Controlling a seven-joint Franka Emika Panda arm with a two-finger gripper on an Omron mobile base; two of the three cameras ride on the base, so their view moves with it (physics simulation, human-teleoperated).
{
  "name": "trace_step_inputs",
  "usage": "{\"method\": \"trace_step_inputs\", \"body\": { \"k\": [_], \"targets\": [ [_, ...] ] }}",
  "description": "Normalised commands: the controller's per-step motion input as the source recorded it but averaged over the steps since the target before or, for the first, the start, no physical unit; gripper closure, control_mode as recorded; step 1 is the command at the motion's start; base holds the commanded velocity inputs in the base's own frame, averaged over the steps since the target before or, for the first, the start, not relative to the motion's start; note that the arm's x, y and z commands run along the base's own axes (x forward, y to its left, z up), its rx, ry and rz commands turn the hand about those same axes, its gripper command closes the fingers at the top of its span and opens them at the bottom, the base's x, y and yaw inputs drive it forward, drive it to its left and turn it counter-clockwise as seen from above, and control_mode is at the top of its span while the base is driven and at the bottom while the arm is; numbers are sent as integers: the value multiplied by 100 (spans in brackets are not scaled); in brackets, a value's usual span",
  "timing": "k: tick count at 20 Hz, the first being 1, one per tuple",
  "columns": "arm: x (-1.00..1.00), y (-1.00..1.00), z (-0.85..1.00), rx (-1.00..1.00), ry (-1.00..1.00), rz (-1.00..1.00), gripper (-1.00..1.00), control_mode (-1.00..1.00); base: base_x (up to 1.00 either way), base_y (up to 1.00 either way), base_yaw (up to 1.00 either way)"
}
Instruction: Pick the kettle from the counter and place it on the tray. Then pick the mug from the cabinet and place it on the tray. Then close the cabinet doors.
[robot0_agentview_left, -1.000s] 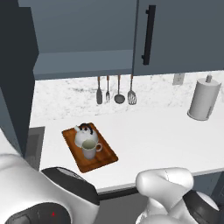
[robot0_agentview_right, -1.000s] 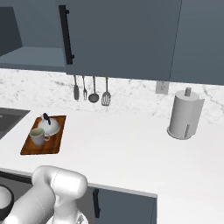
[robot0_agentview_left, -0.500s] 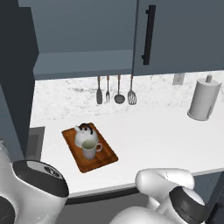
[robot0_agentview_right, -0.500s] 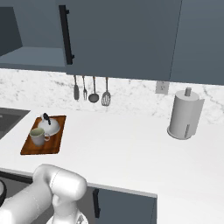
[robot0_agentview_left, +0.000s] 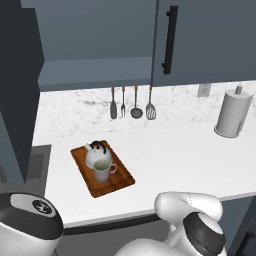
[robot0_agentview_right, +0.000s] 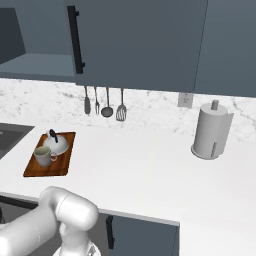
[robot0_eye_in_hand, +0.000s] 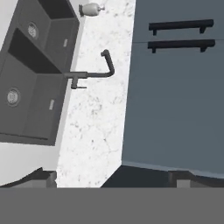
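Dark gripper (robot0_eye_in_hand: 112, 177) tips are just barely seen at the bottom of the hand view, spread wide apart with nothing held between them. Past them, a dark double sink (robot0_eye_in_hand: 30, 74) with a bent black faucet (robot0_eye_in_hand: 94, 70) is seen set into the speckled marble, and two closed slate-blue doors with black bar handles (robot0_eye_in_hand: 180, 34) are seen next to it, all rolled sideways by the hand's tilt.

Over on the white worktop (robot0_agentview_left: 170, 155), the reddish-brown tray (robot0_agentview_left: 116, 182) is found lying flat, with the kettle (robot0_agentview_left: 96, 153) parked on its far end and the mug (robot0_agentview_left: 102, 171) set right in front of it, pretty much touching. Both are inside the tray's rim.

Above, the cabinet (robot0_agentview_left: 95, 72) is seen with its inner shelf exposed: the left door (robot0_agentview_left: 17, 90) is swung open toward the camera, while the right door (robot0_agentview_left: 205, 40) with its long black handle is seen shut. Four utensils (robot0_agentview_left: 132, 102) are hung on the backsplash, and a paper towel roll (robot0_agentview_left: 232, 113) is stood well off to the right.
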Motion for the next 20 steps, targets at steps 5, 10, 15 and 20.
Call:
{"method": "trace_step_inputs", "body": {
  "k": [5,10,15,20],
  "targets": [
    [24,-25,-5,-1,0,-19,-100,-100,0,0,0],
    [16,-59,-7,0,0,-19,-100,-100,0,0,0],
    [30,-61,-1,0,0,-15,-100,-100,0,0,0],
    [38,-64,0,0,0,-12,-100,-100,0,0,0]
  ]
}}
